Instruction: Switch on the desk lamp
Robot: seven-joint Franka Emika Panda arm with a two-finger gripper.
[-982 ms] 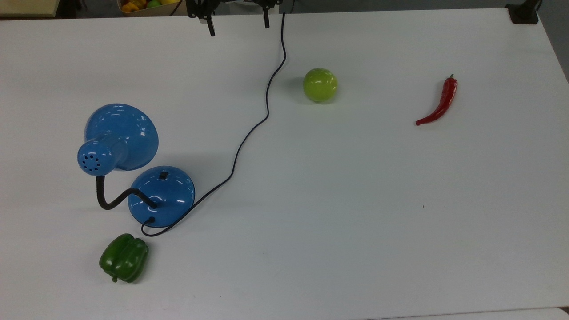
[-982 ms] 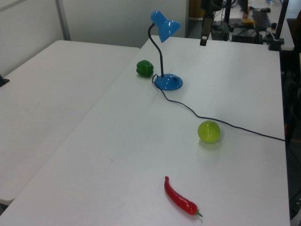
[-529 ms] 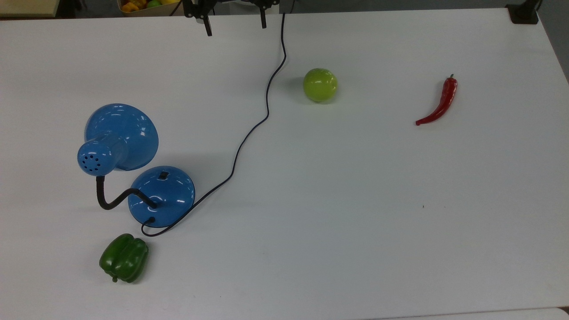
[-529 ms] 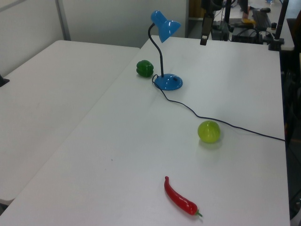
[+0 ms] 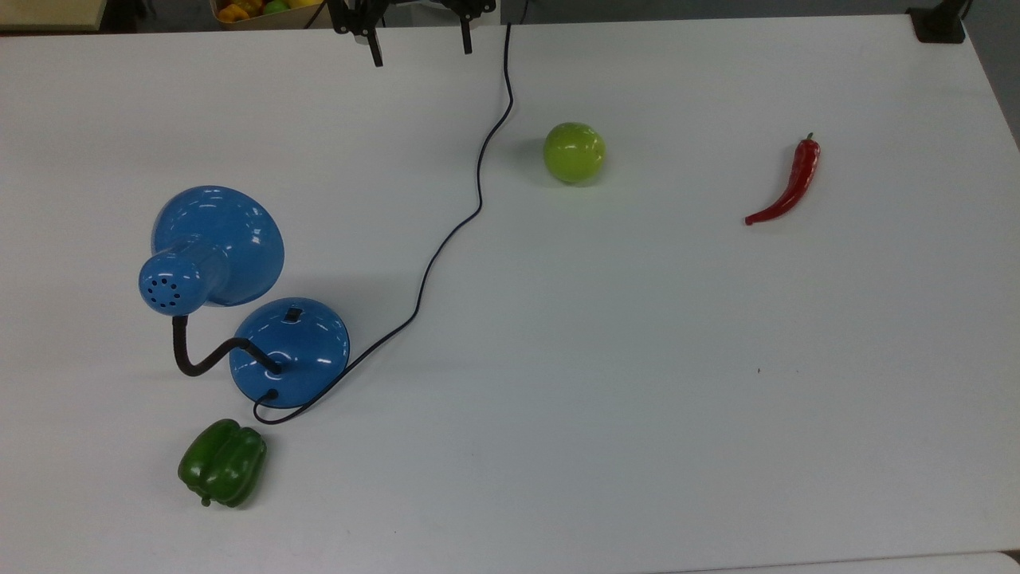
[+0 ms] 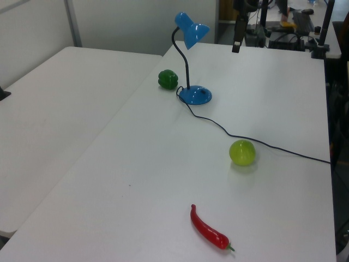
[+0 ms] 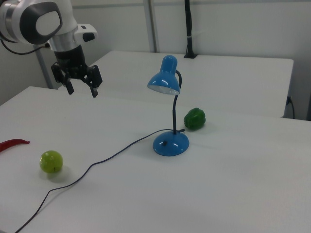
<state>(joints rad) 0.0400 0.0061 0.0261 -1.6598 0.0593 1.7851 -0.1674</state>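
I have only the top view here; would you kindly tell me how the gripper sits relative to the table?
Observer: In the right view the gripper hangs well clear above the table, jaws open and holding nothing.
Operator: Thank you. Does the lamp look lit from underneath?
Observer: The right view looks under the shade of the desk lamp; I see no glow there or on the table below, so it seems off.

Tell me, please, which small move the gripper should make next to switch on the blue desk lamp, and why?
Probably lower the gripper toward the desk lamp's base. Its open fingers hang high above the table, far from the small black switch on the base, and the shade looks unlit.
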